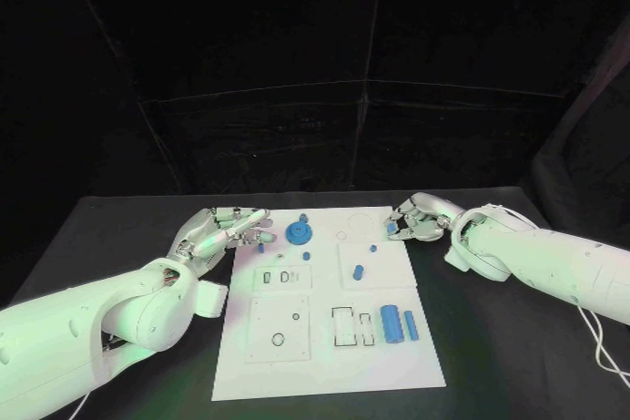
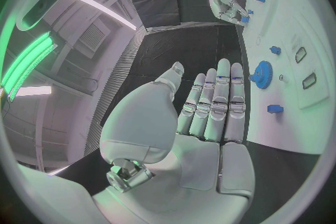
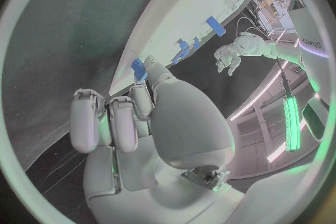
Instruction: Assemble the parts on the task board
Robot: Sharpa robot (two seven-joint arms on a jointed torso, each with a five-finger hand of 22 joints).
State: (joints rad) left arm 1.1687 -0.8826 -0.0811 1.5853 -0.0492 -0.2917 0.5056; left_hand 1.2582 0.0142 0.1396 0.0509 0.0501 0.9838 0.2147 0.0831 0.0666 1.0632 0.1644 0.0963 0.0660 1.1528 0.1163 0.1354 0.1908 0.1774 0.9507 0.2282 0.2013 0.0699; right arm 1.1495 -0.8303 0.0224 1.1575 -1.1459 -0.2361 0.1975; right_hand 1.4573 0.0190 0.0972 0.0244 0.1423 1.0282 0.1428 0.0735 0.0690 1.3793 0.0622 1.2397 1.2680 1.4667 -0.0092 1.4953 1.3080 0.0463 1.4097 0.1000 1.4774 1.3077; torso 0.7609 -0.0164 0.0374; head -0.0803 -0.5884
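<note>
Mostly unfinished: the right robot hand [image 1: 418,221] pinches a small blue piece [image 3: 139,69] above the board [image 1: 329,365]; the left robot hand [image 1: 223,230] is open beside the blue gear [image 1: 299,230], with loose pieces [image 1: 398,323] nearer the robot than both hands

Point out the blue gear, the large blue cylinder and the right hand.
Blue gear [image 1: 298,230], head view, on its toothed face.
Large blue cylinder [image 1: 391,322], head view, mid-length on its side.
Right hand [image 1: 415,221], head view, on the back of the hand.
</note>
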